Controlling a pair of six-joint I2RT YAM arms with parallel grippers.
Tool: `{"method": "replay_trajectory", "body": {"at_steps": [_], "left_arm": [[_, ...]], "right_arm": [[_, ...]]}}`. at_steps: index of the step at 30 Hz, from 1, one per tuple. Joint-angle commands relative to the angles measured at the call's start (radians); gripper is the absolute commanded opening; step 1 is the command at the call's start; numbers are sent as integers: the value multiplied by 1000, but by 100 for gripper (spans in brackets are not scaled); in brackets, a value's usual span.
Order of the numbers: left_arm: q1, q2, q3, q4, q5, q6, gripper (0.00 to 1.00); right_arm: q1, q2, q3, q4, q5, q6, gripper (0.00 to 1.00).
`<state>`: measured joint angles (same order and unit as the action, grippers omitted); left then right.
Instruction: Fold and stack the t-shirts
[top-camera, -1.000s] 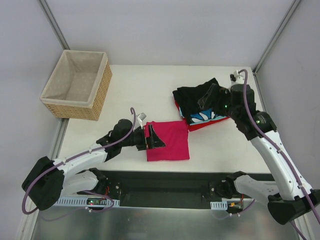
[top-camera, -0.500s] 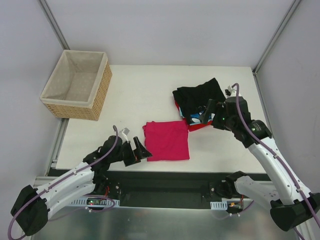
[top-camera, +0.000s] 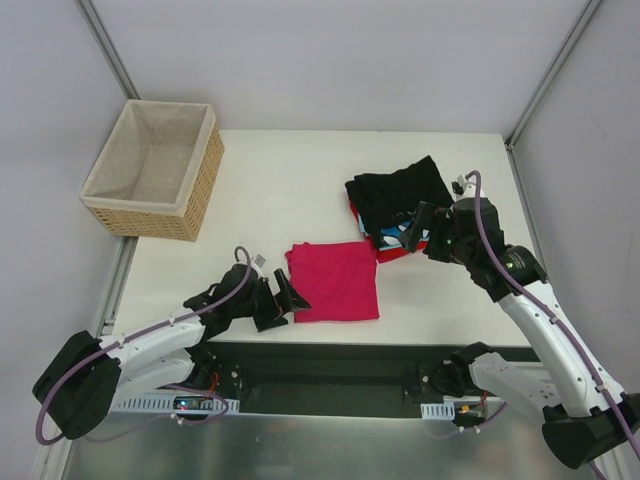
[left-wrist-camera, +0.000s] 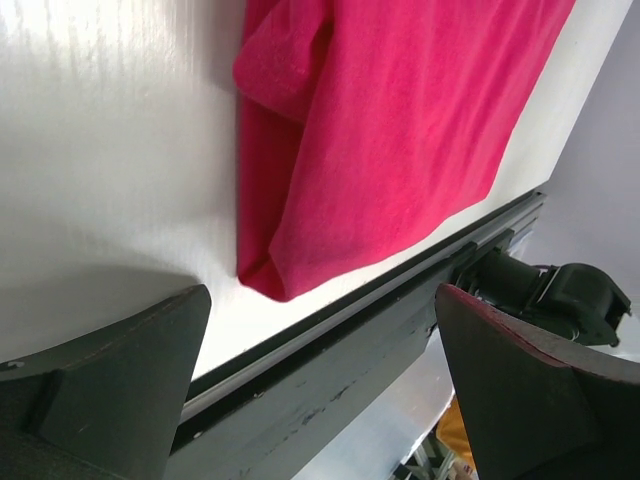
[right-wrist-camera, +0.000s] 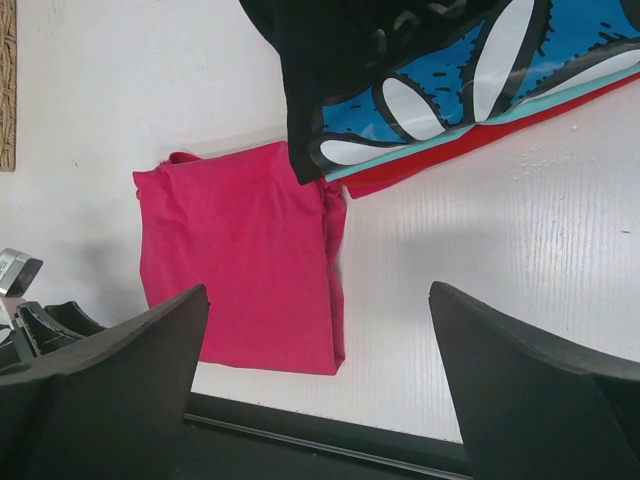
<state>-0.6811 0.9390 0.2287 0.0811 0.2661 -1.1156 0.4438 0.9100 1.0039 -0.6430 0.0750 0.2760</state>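
Observation:
A crimson-pink t-shirt lies folded into a square near the table's front edge. My left gripper stands open just left of its near-left corner, touching nothing. At the back right lies a stack of folded t-shirts: a black one on top, a blue-white patterned one under it, a red one at the bottom. My right gripper hovers open over the stack's near edge, with nothing between its fingers.
A woven wicker basket with beige lining stands off the table's back-left corner. The white table ends in a black rail just below the pink shirt. Grey walls close in on both sides.
My left gripper pulled back from above the pink shirt's left edge toward the front left, then came back close to it. The right gripper drew back from the black shirt toward the stack's near edge.

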Motion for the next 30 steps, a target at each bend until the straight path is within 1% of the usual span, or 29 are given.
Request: {"method": "replay_trajectory", "body": {"at_steps": [1, 4, 9, 12, 14, 17, 18, 19, 20, 21, 22, 24, 25, 26, 30], "left_arm": [[-6, 90, -29, 8, -100, 17, 99], [-6, 185, -23, 74, -81, 26, 99], [-6, 367, -46, 275, -44, 4, 94], [-6, 414, -69, 348, -31, -15, 91], [-6, 415, -78, 352, -37, -16, 91], [-6, 397, -92, 347, -47, -21, 83], [-6, 390, -95, 350, -48, -21, 77], [-5, 385, -100, 348, -47, -21, 63], [-6, 383, -104, 348, -47, -23, 53], [-6, 379, -106, 347, -47, -26, 39], [-6, 377, -109, 336, -47, -30, 13], [-5, 366, -111, 327, -48, -30, 10], [-5, 360, -111, 315, -51, -26, 6], [-3, 354, -111, 309, -54, -24, 0], [15, 282, -117, 260, -70, -1, 0]], "right_arm": [[4, -29, -2, -1, 20, -29, 96], [4, -30, -4, -7, 20, -31, 96], [4, -31, -11, -20, 25, -31, 96], [4, -33, -8, -29, 32, -35, 96], [4, -33, -4, -37, 42, -37, 96], [6, -30, -1, -40, 42, -37, 96], [4, -23, -1, -34, 39, -37, 96], [4, -20, -1, -29, 29, -34, 96], [4, -16, -4, -24, 20, -29, 96], [4, -11, -11, -6, 5, -29, 96], [4, -2, -19, 6, -27, -26, 96], [3, 7, -59, 55, -55, -9, 96], [4, 19, -76, 72, -64, -3, 96], [4, 26, -91, 88, -99, 3, 96], [4, 65, -178, 218, -159, 12, 96]]}}
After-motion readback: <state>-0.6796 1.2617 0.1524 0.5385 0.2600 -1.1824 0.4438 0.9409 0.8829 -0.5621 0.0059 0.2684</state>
